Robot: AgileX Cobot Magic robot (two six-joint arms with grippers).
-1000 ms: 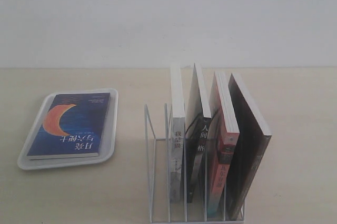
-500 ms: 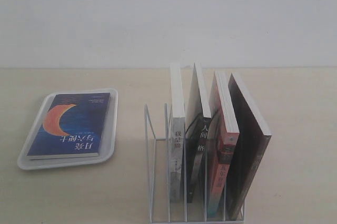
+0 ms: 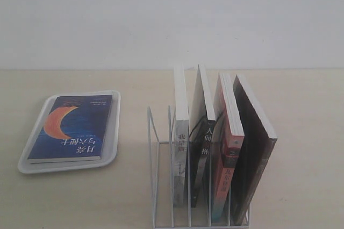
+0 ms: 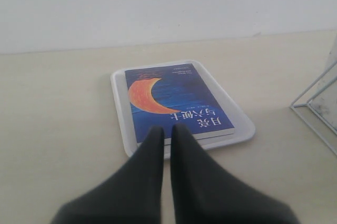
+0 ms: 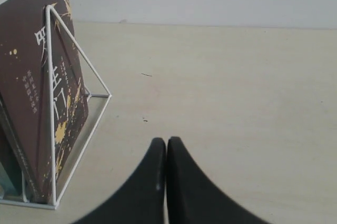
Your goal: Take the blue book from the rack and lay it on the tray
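Note:
The blue book (image 3: 71, 127), orange crescent on its cover, lies flat inside the white tray (image 3: 114, 132) on the left of the table. In the left wrist view the blue book (image 4: 171, 102) fills most of the tray (image 4: 120, 113), and my left gripper (image 4: 167, 129) hovers shut and empty just short of the tray's near rim. The white wire rack (image 3: 161, 180) stands at centre right holding several upright books. My right gripper (image 5: 166, 141) is shut on nothing over bare table beside the rack (image 5: 51, 103). Neither gripper shows in the exterior view.
In the rack stand a white-spined book (image 3: 180, 132), a black-spined book (image 3: 203, 137), a red-spined one (image 3: 228, 143) and a dark brown one (image 3: 258, 148). The rack's leftmost slot holds nothing. A pale wall runs behind the table.

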